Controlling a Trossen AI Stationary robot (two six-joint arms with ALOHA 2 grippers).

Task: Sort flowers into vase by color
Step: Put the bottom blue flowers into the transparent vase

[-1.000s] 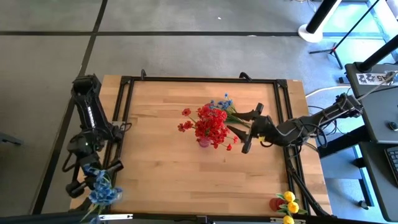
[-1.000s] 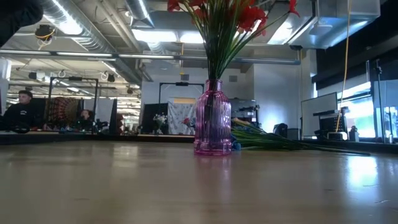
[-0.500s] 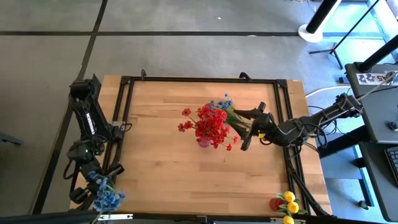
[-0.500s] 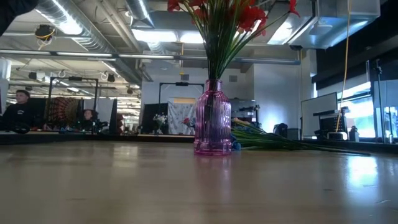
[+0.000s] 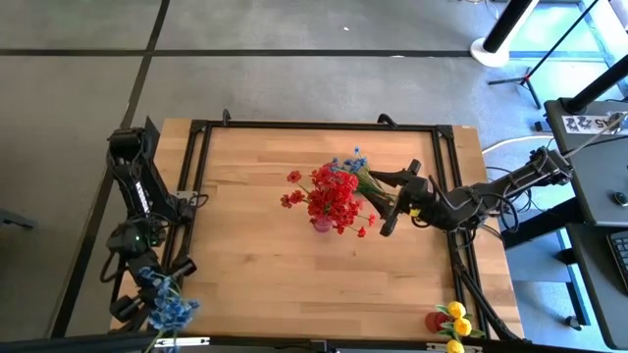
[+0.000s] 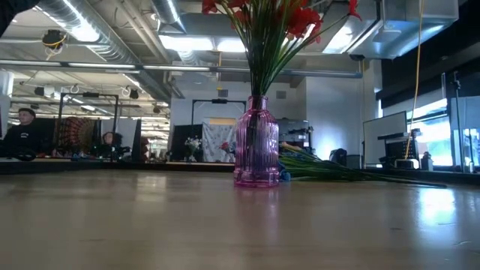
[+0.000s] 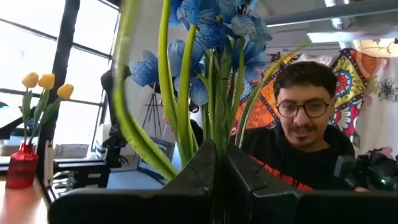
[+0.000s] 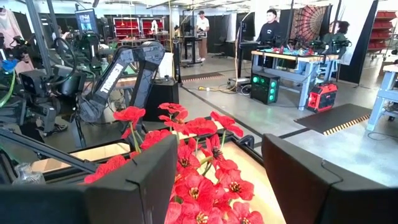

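From above we see the whole worktop [image 5: 255,255]: the red flowers [image 5: 334,199] stand in a pink vase [image 5: 322,225] near its middle, a few blue sprigs [image 5: 354,160] lie just behind them, and a small red vase with yellow flowers [image 5: 455,319] sits at the near right corner. The low view adds the ribbed vase [image 6: 256,142] in profile and green stems [image 6: 330,171] lying flat on the wood beside it, but only a bit of the left arm. The left wrist view shows us the grip: the left gripper [image 7: 221,163], out past the worktop's near left corner, has its fingers closed tight on the stems of the blue flowers [image 7: 211,37], with a person in glasses [image 7: 305,134] in the room behind. The right gripper [image 8: 217,177] hovers just beside the red blooms, its fingers spread wide and holding nothing.
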